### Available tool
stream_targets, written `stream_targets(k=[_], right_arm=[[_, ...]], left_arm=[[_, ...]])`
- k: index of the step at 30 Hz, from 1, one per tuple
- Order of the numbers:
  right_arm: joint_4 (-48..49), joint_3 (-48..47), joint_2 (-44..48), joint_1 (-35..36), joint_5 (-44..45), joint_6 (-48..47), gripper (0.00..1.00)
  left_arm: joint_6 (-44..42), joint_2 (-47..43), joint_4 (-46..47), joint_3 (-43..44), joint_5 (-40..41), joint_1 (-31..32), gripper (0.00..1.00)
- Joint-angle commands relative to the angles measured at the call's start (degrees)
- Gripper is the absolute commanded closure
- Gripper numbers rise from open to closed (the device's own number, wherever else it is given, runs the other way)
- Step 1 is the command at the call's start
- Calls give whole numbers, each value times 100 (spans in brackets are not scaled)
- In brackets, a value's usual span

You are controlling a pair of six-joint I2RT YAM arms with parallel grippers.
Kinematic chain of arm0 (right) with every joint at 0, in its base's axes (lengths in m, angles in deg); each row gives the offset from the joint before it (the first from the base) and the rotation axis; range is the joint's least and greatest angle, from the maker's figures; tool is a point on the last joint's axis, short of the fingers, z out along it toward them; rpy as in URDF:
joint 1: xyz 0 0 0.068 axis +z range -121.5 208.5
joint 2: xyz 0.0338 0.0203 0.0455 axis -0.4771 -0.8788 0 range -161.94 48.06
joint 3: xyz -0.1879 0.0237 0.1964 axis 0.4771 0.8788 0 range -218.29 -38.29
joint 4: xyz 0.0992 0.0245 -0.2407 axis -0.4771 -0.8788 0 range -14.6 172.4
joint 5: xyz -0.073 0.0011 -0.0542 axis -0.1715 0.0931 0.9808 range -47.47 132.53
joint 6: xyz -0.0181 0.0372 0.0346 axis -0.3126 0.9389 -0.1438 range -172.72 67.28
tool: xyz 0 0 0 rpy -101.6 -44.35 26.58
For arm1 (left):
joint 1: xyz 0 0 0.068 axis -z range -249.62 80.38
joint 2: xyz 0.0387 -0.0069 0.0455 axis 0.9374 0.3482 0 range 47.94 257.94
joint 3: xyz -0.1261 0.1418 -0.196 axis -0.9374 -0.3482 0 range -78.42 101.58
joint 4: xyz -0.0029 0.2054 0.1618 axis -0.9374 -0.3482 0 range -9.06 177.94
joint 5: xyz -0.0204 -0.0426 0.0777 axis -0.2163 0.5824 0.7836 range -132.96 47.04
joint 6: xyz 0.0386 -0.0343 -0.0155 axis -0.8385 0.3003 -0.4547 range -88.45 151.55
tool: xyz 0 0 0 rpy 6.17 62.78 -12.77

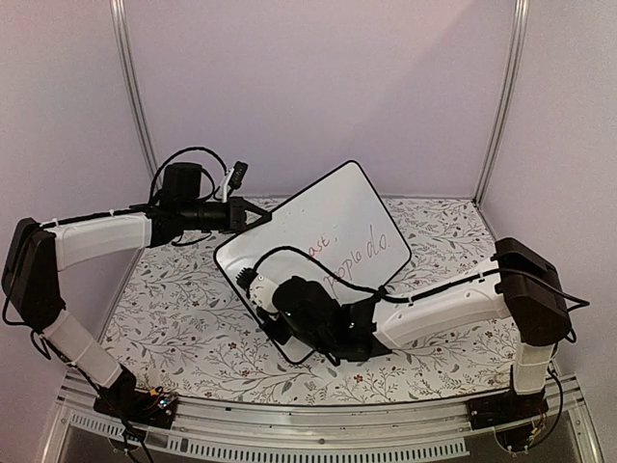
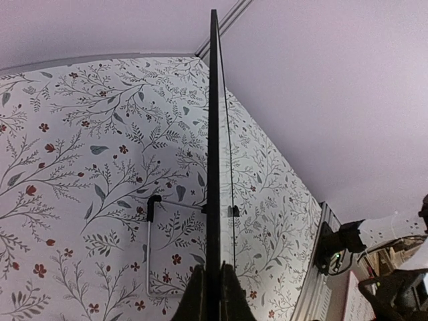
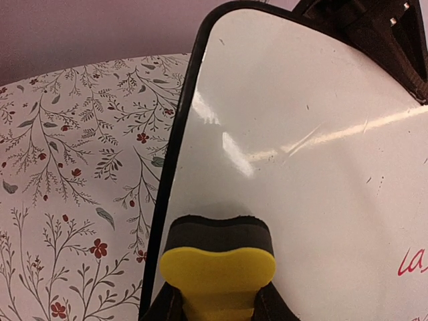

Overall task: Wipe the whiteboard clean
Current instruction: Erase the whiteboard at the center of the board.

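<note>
- Two grippers are mine, and both are closed on something.
- My right gripper (image 3: 217,304) pinches a yellow eraser (image 3: 217,267) that has a dark layer at its front.
- That dark layer lies on the face of the whiteboard (image 3: 301,134), just inside its black frame (image 3: 175,167) and below a rounded corner.
- My left gripper (image 2: 212,294) is clamped on the board's thin edge. My left wrist camera sees that edge side-on, as a dark line running straight up the middle.
- From above, my left fingers hold the board at its upper left side. My right arm reaches across its lower left part and hides it.
- The board sits in the middle of the table, turned cornerwise like a diamond and tilted up.
- Red writing (image 1: 323,249) covers the right half of its face, apart from the eraser.
- A floral tablecloth (image 1: 174,318) lies beneath, and a thin wire bracket (image 2: 150,221) shows beside the board.
- I cannot tell whether the board's lower edge rests on the cloth.
</note>
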Motion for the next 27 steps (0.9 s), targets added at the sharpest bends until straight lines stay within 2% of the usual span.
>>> stream_targets(k=[1, 12, 19, 27], right_arm=[[-246, -179, 24, -260, 58, -38, 99], [-249, -888, -235, -504, -4, -430, 100], [-398, -450, -20, -429, -310, -173, 100], [-461, 165, 126, -222, -254, 64, 100]], left_arm=[[13, -227, 284, 0, -158, 69, 100], [5, -247, 283, 0, -166, 65, 100], [30, -213, 286, 9, -188, 49, 100], [25, -203, 291, 0, -184, 50, 100]])
